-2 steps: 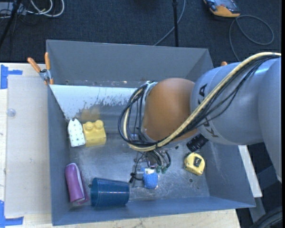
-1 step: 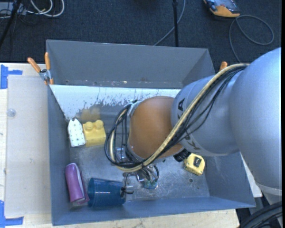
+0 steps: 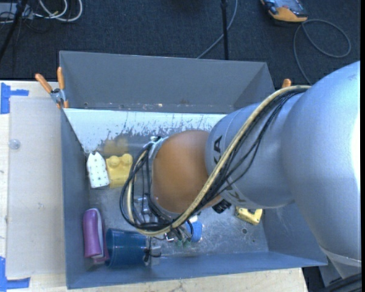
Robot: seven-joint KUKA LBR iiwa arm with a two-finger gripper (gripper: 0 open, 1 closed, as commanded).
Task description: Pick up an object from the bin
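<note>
Lying in the bin [image 3: 170, 90]: blue cup [image 3: 125, 248], purple tube [image 3: 92, 233], yellow brick [image 3: 120, 169]; jaws' state unclear.

Only readable marking: dark block lettering [image 3: 218, 146] on the grey arm link [image 3: 261, 163], running down the link just beside the orange cover [image 3: 176, 169]. The top character reads as an A. The cables [image 3: 253, 119] cross the rest of the word. A fragment of another letter shows at the lower end, can't tell which. The white block [image 3: 97, 170] at the left of the bin [image 3: 164, 81] carries a grid of small dark dots, a pattern, not characters. Nothing else is legible as text, number or sign.
</note>
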